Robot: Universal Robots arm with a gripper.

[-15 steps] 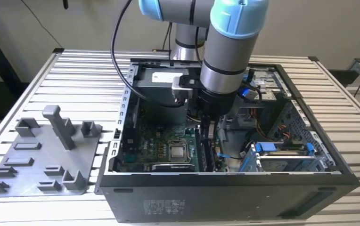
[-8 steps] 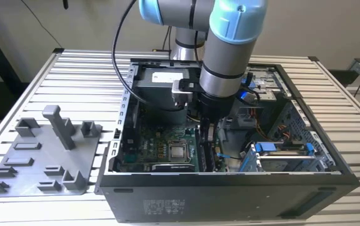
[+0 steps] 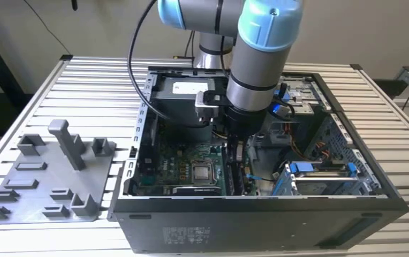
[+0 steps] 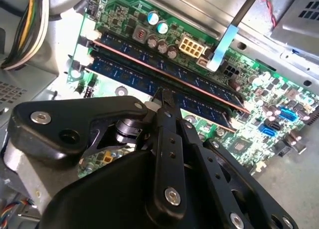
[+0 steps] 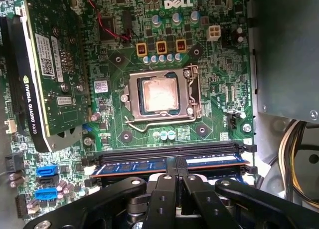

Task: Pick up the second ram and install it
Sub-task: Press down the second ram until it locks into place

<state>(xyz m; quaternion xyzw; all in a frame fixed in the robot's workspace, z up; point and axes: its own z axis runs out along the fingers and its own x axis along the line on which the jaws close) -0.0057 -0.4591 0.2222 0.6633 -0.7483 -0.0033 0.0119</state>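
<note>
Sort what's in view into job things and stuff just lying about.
Job: gripper, ram, its slot, green board.
Lying about: grey rack, graphics card, processor socket, blue drive bay.

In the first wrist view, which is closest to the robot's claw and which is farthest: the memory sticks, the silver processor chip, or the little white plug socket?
1. Memory sticks, lying in their slots right at the gripper.
2. Processor chip, mid-board, beyond the slots.
3. White plug socket, past the processor at the board's far end.

Glossy green board (image 5: 209, 109), matt black tool (image 5: 174, 189)
</note>
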